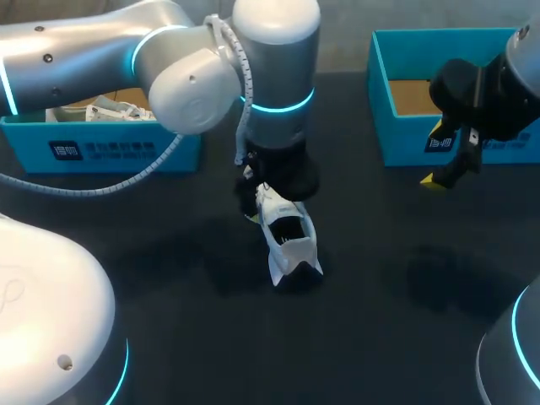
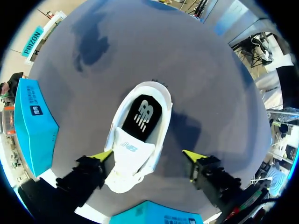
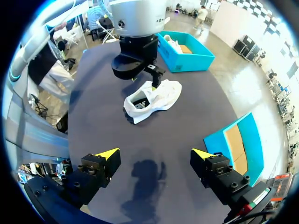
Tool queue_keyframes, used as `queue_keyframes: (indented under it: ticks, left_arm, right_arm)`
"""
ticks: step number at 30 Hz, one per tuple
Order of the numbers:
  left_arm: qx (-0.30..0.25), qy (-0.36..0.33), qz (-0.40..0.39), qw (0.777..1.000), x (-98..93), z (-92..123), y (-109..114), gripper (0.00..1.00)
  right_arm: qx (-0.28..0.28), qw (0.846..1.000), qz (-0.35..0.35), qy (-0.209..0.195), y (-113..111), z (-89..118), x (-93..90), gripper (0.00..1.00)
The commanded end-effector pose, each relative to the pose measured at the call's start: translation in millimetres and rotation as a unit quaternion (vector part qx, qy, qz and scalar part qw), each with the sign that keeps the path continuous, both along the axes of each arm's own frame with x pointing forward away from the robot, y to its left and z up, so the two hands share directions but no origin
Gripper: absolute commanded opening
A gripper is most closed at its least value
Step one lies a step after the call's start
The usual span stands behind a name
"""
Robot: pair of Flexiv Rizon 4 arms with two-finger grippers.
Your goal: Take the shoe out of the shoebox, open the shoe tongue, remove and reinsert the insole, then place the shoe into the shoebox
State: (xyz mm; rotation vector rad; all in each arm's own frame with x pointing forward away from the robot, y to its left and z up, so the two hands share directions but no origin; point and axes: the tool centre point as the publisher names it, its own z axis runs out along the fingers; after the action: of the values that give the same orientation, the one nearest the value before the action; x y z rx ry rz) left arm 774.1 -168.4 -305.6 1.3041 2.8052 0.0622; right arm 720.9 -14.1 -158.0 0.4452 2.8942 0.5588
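While shoe [image 2: 140,154] lies on table [image 2: 210,93] | left fingers [image 2: 100,157] spread astride it | right fingers [image 3: 108,154] spread | insole logo [image 2: 143,113] white

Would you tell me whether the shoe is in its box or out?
Out: the shoe stands upright on the table, between the left claw's open fingers.

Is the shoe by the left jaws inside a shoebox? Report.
No, the shoe lies on the table between the left shoebox and right shoebox.
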Motion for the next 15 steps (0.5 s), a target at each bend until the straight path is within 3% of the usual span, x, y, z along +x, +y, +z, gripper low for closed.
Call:
queue_keyframes:
  ticks: [1, 7, 15]
  left_arm:
    - [-0.001, 0.000, -0.001, 1.000, -0.2, 0, 1, 1.00]
    - [-0.001, 0.000, -0.001, 1.000, -0.2, 0, 1, 1.00]
    - [-0.035, 0.010, 0.216, 0.976, -6.6, 15, 4, 1.00]
  right_arm:
    - [-0.001, 1.000, 0.000, 0.001, 1, -1, 1.7, 1.00]
    - [-0.001, 1.000, 0.000, 0.001, 1, -1, 1.7, 1.00]
    - [-0.001, 1.000, 0.000, 0.001, 1, -1, 1.7, 1.00]
